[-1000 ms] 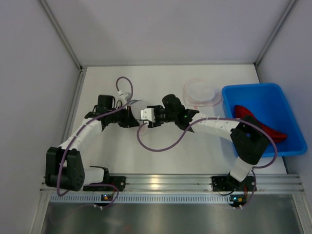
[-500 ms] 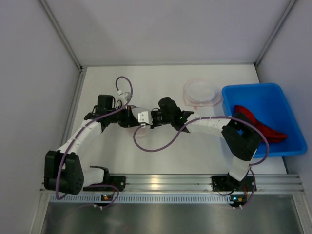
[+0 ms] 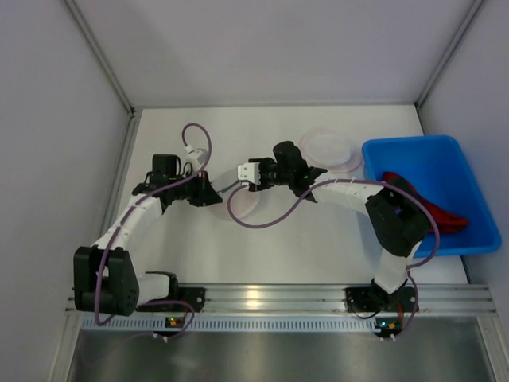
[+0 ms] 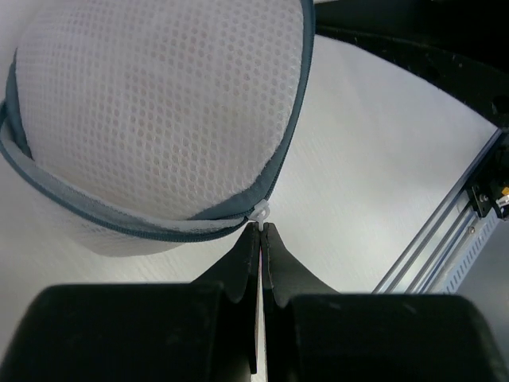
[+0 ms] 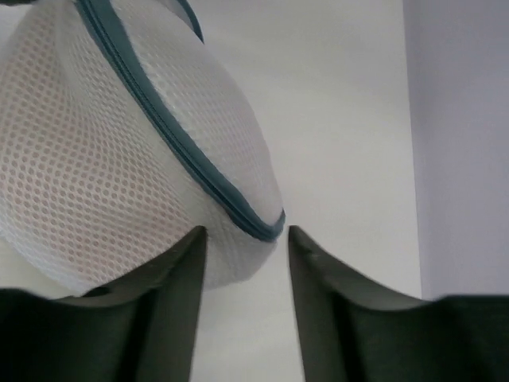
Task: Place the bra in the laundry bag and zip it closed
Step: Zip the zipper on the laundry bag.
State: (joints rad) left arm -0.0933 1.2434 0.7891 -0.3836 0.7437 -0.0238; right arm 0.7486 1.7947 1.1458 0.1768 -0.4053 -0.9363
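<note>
The white mesh laundry bag with a grey-blue zipper lies on the table between my grippers and is faint in the top view. A pinkish tint shows through the mesh; the bra itself is not plainly visible. My left gripper is shut on the small white zipper pull at the bag's edge; it also shows in the top view. My right gripper is open, and the bag's zipped rim sits between its fingertips without being pinched. The right gripper also shows in the top view.
A blue bin at the right holds a red garment. A round white item with a pink rim lies at the back, just left of the bin. Grey walls close in both sides. The aluminium rail runs along the near edge.
My right gripper has swung toward the back and a little right. My left gripper has shifted slightly left, still at the bag's edge.
</note>
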